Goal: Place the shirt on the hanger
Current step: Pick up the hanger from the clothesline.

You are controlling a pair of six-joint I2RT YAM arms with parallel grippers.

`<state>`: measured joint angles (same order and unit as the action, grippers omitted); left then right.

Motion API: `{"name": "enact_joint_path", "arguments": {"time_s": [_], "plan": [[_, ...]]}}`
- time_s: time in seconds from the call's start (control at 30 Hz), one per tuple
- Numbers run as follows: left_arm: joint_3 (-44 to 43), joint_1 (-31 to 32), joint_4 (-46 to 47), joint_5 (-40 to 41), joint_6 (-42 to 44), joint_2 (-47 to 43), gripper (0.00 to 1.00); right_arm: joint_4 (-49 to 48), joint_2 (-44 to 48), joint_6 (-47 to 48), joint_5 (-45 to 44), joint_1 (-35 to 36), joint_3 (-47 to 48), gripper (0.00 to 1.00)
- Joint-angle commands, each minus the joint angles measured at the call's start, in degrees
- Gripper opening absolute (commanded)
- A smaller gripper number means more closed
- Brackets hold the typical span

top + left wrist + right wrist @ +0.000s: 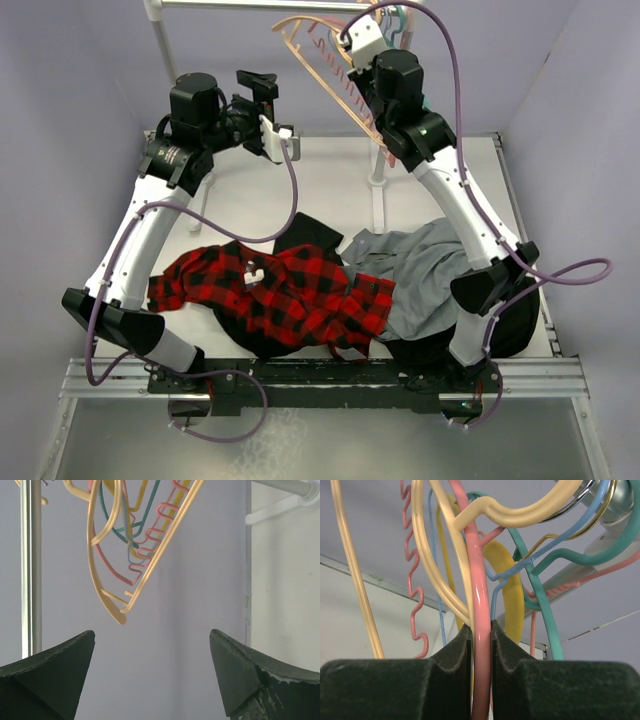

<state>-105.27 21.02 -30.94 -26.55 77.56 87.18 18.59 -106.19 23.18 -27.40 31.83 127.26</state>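
Note:
The red-and-black plaid shirt lies crumpled on the table in front of the arm bases. The beige hanger hangs tilted from the rail among other hangers, and shows as well in the left wrist view and the right wrist view. My right gripper is up at the rail. Its pads are shut on the pink hanger's bar, with a thin beige strand squeezed beside it at the left pad. My left gripper hangs open and empty in the air, left of the hangers.
A grey garment and a black garment lie beside and under the shirt. Teal, yellow and blue hangers crowd the metal rail. The rack's white post stands behind the clothes.

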Motion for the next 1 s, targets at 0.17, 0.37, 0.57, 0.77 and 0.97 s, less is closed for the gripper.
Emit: {"name": "enact_joint_path", "arguments": {"time_s": [0.17,0.37,0.57,0.77,0.97], "plan": [[-2.3,-2.1,3.7,1.5,-6.3,-2.0,0.99,-7.2,8.2,5.8,5.3,3.7,-5.8,0.0],[-3.5,-8.2,0.8,-8.3,-17.4,-2.4,0.99,-14.7,11.1,11.1,8.4,5.7,-12.1,0.0],[-3.0,-11.6,1.3,-15.4,-26.1,-2.9,0.99,-18.3,12.1,14.8,10.4,6.7,-15.4,0.0],[-6.1,-18.8,8.0,-33.7,-42.0,0.0,0.99,-21.4,13.2,16.7,11.8,6.9,-18.2,0.0],[-6.2,-19.0,18.0,-37.6,-48.7,3.3,1.0,-20.1,12.7,18.4,13.7,7.0,-17.3,0.0]]}}
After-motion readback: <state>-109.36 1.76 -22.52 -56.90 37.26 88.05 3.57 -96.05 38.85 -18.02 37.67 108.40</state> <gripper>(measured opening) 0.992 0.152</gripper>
